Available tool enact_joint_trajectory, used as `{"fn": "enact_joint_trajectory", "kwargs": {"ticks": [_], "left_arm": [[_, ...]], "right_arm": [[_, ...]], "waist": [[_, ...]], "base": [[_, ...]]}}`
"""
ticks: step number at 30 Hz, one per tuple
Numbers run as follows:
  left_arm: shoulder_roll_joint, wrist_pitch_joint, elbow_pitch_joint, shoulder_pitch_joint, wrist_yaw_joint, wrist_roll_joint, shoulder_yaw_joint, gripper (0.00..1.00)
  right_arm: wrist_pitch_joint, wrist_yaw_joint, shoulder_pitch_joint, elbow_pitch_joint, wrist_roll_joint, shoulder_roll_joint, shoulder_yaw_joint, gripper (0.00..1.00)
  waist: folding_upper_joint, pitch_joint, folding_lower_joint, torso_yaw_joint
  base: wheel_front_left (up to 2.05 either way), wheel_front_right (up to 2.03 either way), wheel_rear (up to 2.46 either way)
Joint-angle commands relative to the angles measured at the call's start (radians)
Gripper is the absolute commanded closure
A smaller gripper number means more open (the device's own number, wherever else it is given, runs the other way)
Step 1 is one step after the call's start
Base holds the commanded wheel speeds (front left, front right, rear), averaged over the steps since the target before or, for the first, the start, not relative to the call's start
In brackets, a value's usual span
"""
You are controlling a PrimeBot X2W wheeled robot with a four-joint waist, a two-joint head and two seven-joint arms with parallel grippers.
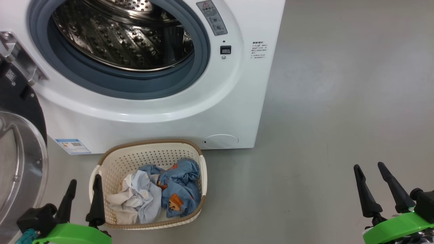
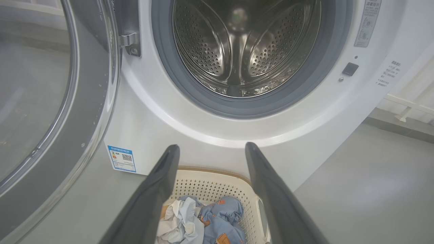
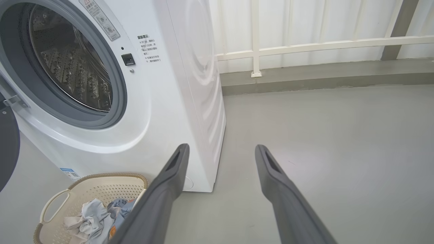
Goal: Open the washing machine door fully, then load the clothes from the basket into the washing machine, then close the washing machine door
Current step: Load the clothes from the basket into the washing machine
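The washing machine (image 1: 152,115) stands on the grey floor (image 1: 339,101), white and front-loading, its round mouth uncovered. The washing machine door (image 1: 20,162) is swung open on the hinge at the machine's left, and its bulging clear glass window faces out at the left edge of the head view. Inside the mouth the grey-blue gasket (image 1: 118,81) rings the steel perforated drum (image 1: 122,34), and no clothing shows in it.

The basket (image 1: 112,159) sits on the floor just in front of the machine's base, below the mouth and slightly to its left. The clothes (image 1: 159,195) lie crumpled together in it: the blue garment (image 1: 179,189) with orange prints is on the right, and the pale garment (image 1: 135,200) is touching it on the left.

The left gripper (image 1: 84,181) is at the basket's left side, its fingers spread wide and holding nothing. One finger overlaps the basket's rim in the head view, and contact cannot be judged. The right gripper (image 1: 369,166) is well apart to the right over bare floor, also spread wide and empty.

A blue label sticker (image 1: 73,146) is low on the machine's left, and a round filter cap (image 1: 221,141) is low on its right.
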Motion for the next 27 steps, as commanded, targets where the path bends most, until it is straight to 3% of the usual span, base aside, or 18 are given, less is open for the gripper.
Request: {"fn": "enact_joint_trajectory", "kwargs": {"ticks": [1, 16, 27], "left_arm": [[0.019, -0.006, -0.017, -0.032, -0.002, -0.007, 0.037, 0.00], [0.019, -0.006, 0.080, -0.096, -0.002, 0.011, 0.012, 0.00], [0.037, -0.006, 0.243, -0.227, -0.002, 0.011, -0.051, 0.00]], "right_arm": [[-0.012, 0.010, -0.022, -0.029, -0.002, -0.015, 0.024, 0.00], [-0.012, 0.010, -0.077, -0.056, -0.006, 0.010, 0.042, 0.00], [-0.012, 0.010, -0.120, -0.069, -0.005, 0.027, 0.047, 0.00]], "waist": [[0.0000, 0.007, 0.0000, 0.000], [0.0000, 0.125, 0.0000, -0.021], [0.0000, 0.235, 0.0000, -0.035]], "base": [[0.00, 0.00, 0.00], [0.00, 0.00, 0.00], [0.00, 0.00, 0.00]]}}
